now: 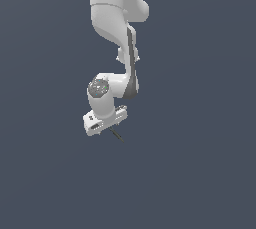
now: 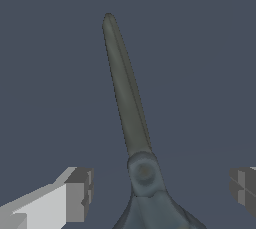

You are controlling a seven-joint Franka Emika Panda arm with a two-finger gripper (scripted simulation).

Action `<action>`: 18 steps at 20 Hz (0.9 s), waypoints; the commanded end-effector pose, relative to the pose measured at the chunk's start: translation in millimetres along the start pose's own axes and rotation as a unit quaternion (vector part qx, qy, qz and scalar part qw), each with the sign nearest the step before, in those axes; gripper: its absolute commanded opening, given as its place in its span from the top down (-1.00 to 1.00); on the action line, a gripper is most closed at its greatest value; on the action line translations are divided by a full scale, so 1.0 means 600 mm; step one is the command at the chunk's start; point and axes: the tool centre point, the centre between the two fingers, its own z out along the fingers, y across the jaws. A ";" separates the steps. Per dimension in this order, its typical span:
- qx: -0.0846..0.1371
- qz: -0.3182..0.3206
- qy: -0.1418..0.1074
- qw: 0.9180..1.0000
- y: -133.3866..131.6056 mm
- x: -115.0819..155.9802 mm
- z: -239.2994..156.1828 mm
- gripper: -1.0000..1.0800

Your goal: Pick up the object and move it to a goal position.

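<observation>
Currently I have the gripper [image 1: 106, 128] low over the table [image 1: 200, 173], fingers [image 2: 77, 195] spread wide either side of the scissors [image 2: 131, 118], pivot centred between them, nothing clamped yet, so closing should catch it squarely.

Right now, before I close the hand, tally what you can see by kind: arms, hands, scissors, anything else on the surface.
Robot arms: 1 (white arm)
Hands: 1 (hand, fingers wide apart, nothing gripped)
Scissors: 1 (scissors, dark grey blades lying between the fingers; handles out of view)
Other loose items: 0 visible
Total: 3
</observation>
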 end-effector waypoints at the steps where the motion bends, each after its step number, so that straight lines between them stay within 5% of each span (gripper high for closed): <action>1: 0.000 0.000 0.000 1.000 0.000 0.000 0.014 -0.92; 5: 0.000 0.000 0.000 1.000 0.002 0.002 0.020 -0.92; 6: 0.000 0.000 0.000 1.000 0.002 0.002 0.020 1.00; 18: 0.000 -0.001 0.000 1.000 0.002 0.003 0.016 1.00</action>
